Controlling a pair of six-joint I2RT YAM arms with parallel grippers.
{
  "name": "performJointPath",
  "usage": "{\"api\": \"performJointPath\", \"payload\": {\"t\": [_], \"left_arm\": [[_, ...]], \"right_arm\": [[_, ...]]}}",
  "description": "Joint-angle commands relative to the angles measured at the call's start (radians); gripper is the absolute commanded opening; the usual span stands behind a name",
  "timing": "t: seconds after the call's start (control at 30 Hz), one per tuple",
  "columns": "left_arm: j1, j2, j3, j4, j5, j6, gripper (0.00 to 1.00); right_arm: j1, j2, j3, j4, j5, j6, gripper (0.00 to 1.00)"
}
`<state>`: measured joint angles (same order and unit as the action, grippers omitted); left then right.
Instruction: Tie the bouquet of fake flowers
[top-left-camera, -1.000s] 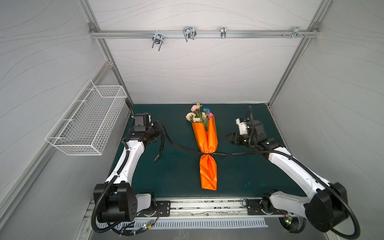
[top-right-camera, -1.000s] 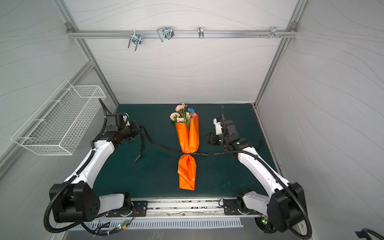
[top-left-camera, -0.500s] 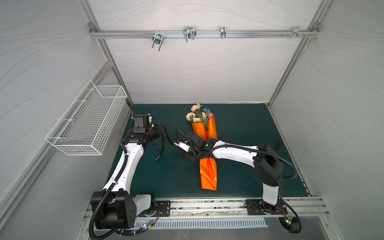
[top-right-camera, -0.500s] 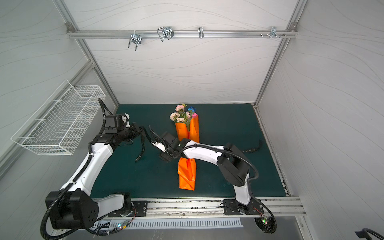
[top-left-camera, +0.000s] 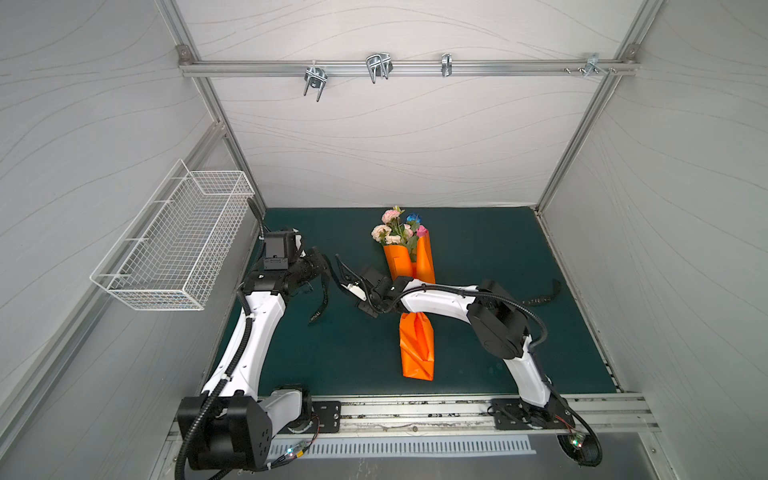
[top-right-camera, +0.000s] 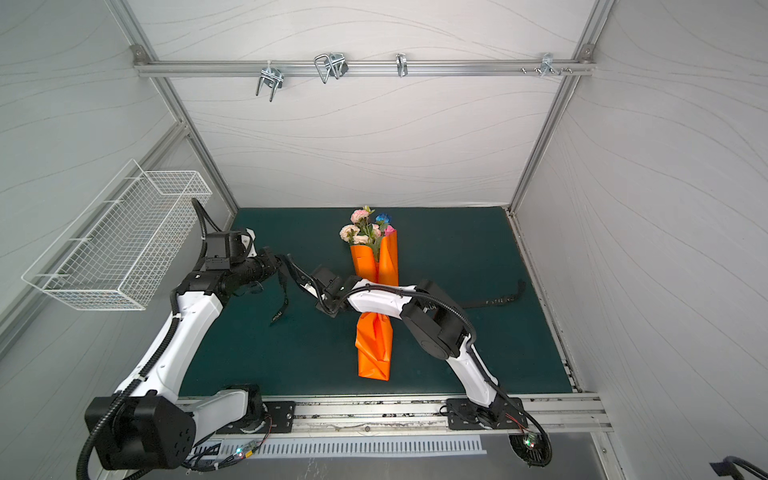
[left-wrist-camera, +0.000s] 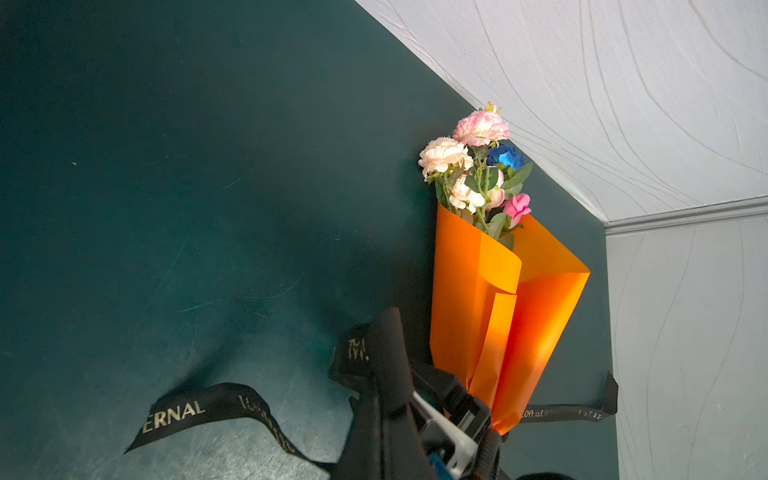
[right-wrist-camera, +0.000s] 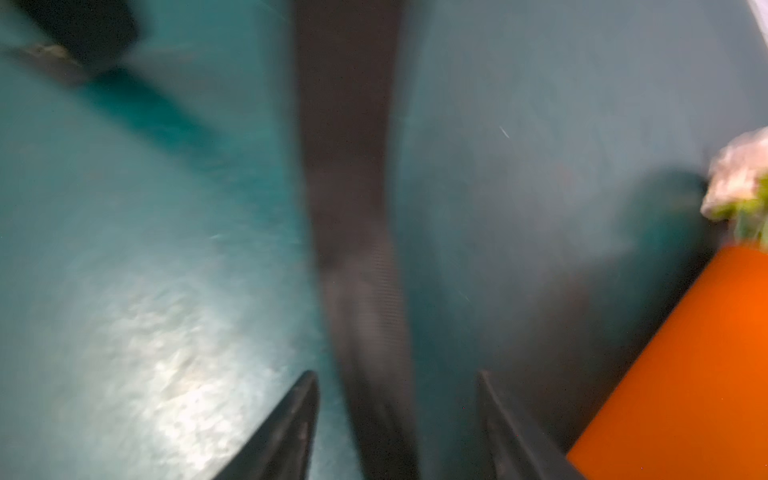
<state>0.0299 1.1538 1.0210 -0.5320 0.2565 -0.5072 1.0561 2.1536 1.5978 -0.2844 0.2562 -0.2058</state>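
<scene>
Bouquet of pink, cream, blue fake flowers (top-left-camera: 397, 230) lies mid counter (top-left-camera: 478, 249) twd back edge, in orange paper wrap (top-left-camera: 417, 349). L gripper (top-left-camera: 322, 266) clenched on black lettered ribbon (left-wrist-camera: 199, 409); R gripper (right-wrist-camera: 395, 374) released, ribbon betw jaws.

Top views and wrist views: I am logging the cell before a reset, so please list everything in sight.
bouquet of fake flowers: one; pink, cream and blue blooms, green leaves; back middle of the mat, inside the paper.
wrapping paper: one; orange; lying mid-mat around the bouquet.
ribbon: one; black, pale lettering; across the mat, one end at right.
mat: one; dark green; cell floor.
wire basket: one; white; left wall.
hooks: at least three; silver; on the overhead rail.
left pincer: one; black; left of the bouquet, shut on the ribbon.
right pincer: one; black; across the paper, jaws apart around the ribbon.
</scene>
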Motion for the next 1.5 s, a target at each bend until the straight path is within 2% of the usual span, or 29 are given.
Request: {"api": "performJointPath", "payload": {"t": [0.0, 0.13, 0.2, 0.23, 0.4, 0.47, 0.53, 0.63, 0.77, 0.87, 0.97, 1.0, 1.03, 1.1, 1.2, 1.37, 1.47], "left_arm": [[-0.002, -0.019, 0.029, -0.013, -0.052, 0.013, 0.00], [-0.002, -0.008, 0.002, -0.024, -0.077, 0.008, 0.00], [-0.002, -0.004, -0.034, -0.014, -0.070, -0.007, 0.00], [-0.002, -0.002, -0.055, -0.007, -0.065, -0.015, 0.04], [-0.004, 0.006, -0.124, 0.000, -0.057, -0.038, 0.50], [-0.008, 0.015, -0.131, 0.009, -0.052, -0.030, 0.60], [-0.018, 0.028, -0.133, 0.051, -0.033, -0.001, 0.65], [-0.046, 0.055, -0.173, 0.242, 0.087, 0.091, 0.66], [-0.085, 0.106, -0.277, 0.587, 0.278, 0.233, 0.68], [-0.093, 0.151, -0.280, 0.645, 0.450, 0.386, 0.70], [-0.124, 0.167, -0.268, 0.582, 0.576, 0.571, 0.72], [-0.151, 0.163, -0.270, 0.557, 0.582, 0.646, 0.72], [-0.178, 0.156, -0.276, 0.538, 0.554, 0.697, 0.73], [-0.259, 0.142, -0.298, 0.530, 0.428, 0.787, 0.73], [-0.334, 0.146, -0.325, 0.545, 0.310, 0.861, 0.73], [-0.368, 0.147, -0.362, 0.606, 0.192, 0.900, 0.73], [-0.381, 0.165, -0.365, 0.655, 0.098, 0.890, 0.69]], "right_arm": [[-0.026, -0.035, -0.004, 0.017, 0.007, 0.034, 0.35], [-0.044, -0.109, -0.053, 0.048, -0.015, 0.102, 0.04], [-0.056, -0.146, -0.088, 0.070, -0.029, 0.138, 0.01], [-0.063, -0.170, -0.115, 0.089, -0.034, 0.155, 0.00], [-0.090, -0.295, -0.247, 0.185, -0.059, 0.211, 0.00], [-0.101, -0.341, -0.298, 0.229, -0.081, 0.226, 0.00], [-0.112, -0.378, -0.342, 0.265, -0.101, 0.244, 0.00], [-0.131, -0.411, -0.380, 0.293, -0.120, 0.264, 0.00], [-0.137, -0.443, -0.419, 0.315, -0.111, 0.286, 0.00], [-0.140, -0.481, -0.465, 0.339, -0.099, 0.302, 0.00], [-0.146, -0.521, -0.516, 0.372, -0.088, 0.317, 0.00], [-0.150, -0.537, -0.536, 0.387, -0.091, 0.323, 0.00], [-0.155, -0.546, -0.548, 0.397, -0.095, 0.329, 0.00], [-0.166, -0.558, -0.562, 0.402, -0.110, 0.348, 0.00], [-0.174, -0.559, -0.561, 0.396, -0.124, 0.367, 0.00], [-0.174, -0.558, -0.559, 0.394, -0.133, 0.381, 0.00], [-0.176, -0.560, -0.561, 0.399, -0.138, 0.382, 0.00]]}}
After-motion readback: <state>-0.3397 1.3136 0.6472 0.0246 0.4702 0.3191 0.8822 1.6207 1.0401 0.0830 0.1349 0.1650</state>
